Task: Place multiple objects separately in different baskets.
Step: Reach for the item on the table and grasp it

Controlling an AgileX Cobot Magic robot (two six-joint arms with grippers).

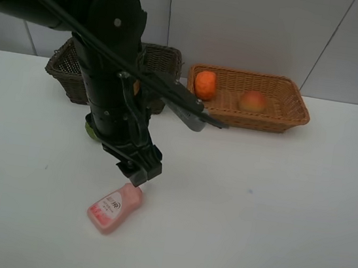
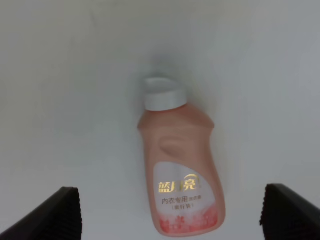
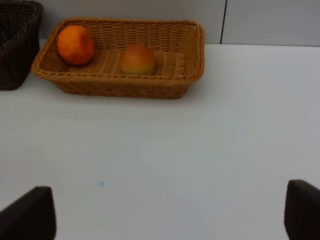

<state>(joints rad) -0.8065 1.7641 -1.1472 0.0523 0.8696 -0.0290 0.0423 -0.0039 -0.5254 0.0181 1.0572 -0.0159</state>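
Pink bottle (image 1: 114, 207) lay flat on table (image 1: 286, 221), nearest camera. Left claw (image 1: 139, 174) hovered just above bottle's cap end, jaws spread wide, holding nothing. Right claw (image 3: 170, 212) also spread and empty, bottle absent from its view. Green citrus (image 1: 90, 129) just beyond bottle, half hidden by arm. Far beyond bottle: dark basket (image 1: 166, 56), and tan basket (image 1: 290, 89) with tangerine (image 1: 205, 84) and peach (image 1: 253, 101). Step judged: reach for bottle. Next likely needs descent, squeeze across body, carry to dark basket.

The pink bottle (image 2: 181, 165) is smooth plastic. The tan basket (image 1: 263, 122) and dark basket (image 1: 165, 63) are rough woven wicker.
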